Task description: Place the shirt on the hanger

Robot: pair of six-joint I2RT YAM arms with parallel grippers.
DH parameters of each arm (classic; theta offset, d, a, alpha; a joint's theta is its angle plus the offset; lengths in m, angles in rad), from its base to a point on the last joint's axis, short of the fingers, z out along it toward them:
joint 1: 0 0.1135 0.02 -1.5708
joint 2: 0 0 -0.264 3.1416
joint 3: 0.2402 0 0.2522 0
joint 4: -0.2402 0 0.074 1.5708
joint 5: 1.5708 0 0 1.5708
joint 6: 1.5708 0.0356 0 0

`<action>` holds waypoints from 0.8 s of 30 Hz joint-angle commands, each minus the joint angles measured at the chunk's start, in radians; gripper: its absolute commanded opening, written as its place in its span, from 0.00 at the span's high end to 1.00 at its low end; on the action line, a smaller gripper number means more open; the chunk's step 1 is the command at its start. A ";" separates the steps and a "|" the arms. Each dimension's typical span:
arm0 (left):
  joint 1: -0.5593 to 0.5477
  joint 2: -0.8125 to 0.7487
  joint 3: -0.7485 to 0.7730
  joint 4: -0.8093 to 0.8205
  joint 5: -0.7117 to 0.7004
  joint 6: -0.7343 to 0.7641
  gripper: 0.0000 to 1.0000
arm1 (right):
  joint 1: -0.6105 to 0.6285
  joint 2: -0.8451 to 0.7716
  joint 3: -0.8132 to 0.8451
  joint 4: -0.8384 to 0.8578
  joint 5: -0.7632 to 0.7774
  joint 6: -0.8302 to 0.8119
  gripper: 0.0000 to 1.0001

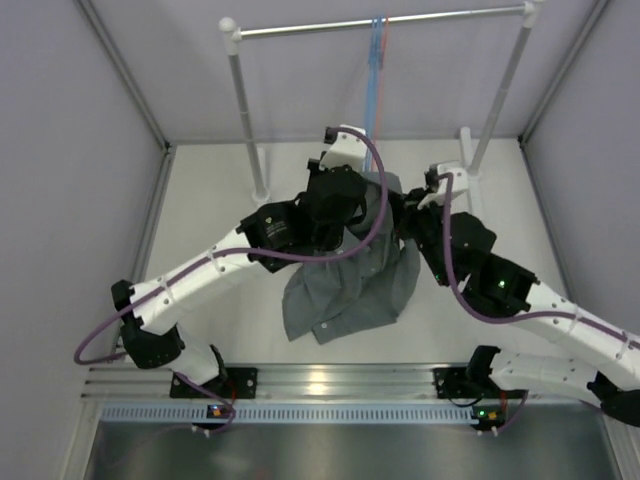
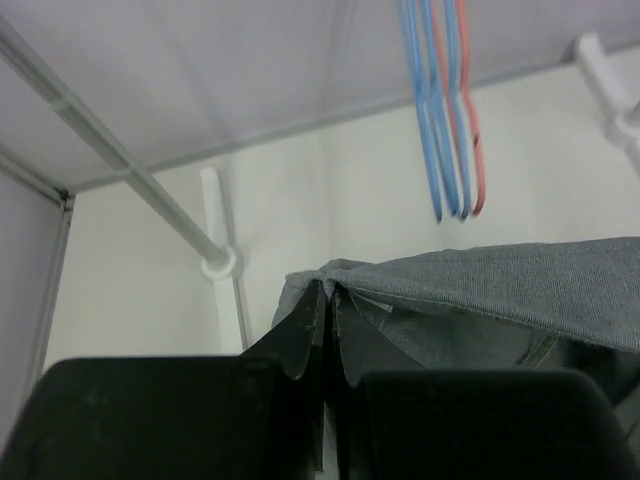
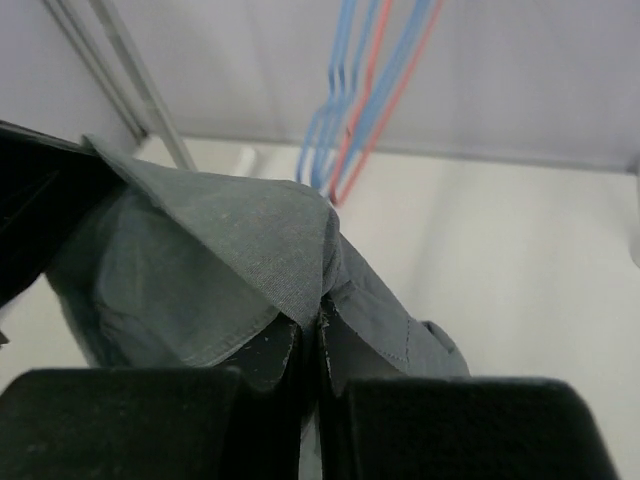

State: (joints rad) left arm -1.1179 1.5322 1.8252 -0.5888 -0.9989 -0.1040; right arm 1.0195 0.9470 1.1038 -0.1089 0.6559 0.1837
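The grey shirt [image 1: 350, 285] hangs lifted between my two grippers above the table, its lower part draping down toward the front. My left gripper [image 2: 328, 292] is shut on the shirt's collar edge [image 2: 500, 275]. My right gripper [image 3: 318, 310] is shut on the shirt's other collar side [image 3: 240, 240]. In the top view the left gripper [image 1: 328, 175] and right gripper [image 1: 408, 215] are close together under the rail. The pink hanger [image 1: 384, 60] hangs on the rail among light blue hangers; it also shows in the left wrist view [image 2: 474, 110] and the right wrist view [image 3: 385, 100].
A white clothes rail [image 1: 400, 20] on two uprights [image 1: 247, 110] stands at the back of the table. Light blue hangers [image 1: 375, 70] hang beside the pink one. Grey walls enclose left, right and back. A metal rail [image 1: 320, 380] runs along the near edge.
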 commanded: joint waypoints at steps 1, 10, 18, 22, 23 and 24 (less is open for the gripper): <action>0.047 -0.015 -0.149 -0.161 0.092 -0.196 1.00 | 0.016 -0.004 -0.102 -0.078 0.134 -0.001 1.00; 0.173 0.023 -0.483 0.019 0.287 -0.338 1.00 | -0.178 0.131 -0.332 0.047 -0.221 0.161 1.00; 0.294 -0.069 -0.710 0.397 0.509 -0.342 1.00 | -0.285 0.102 -0.398 0.210 -0.358 0.109 0.78; 0.297 -0.110 -0.741 0.506 0.519 -0.333 1.00 | -0.300 0.101 -0.360 0.193 -0.375 0.106 0.53; 0.297 -0.106 -0.739 0.515 0.520 -0.318 1.00 | -0.305 0.099 -0.352 0.186 -0.386 0.109 0.49; 0.297 -0.101 -0.728 0.517 0.520 -0.312 1.00 | -0.311 0.092 -0.340 0.173 -0.410 0.109 0.45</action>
State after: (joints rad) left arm -0.8131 1.4788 1.0779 -0.2379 -0.5056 -0.4294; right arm 0.7322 1.0668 0.6975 0.0158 0.2989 0.2974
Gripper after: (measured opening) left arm 0.019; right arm 0.517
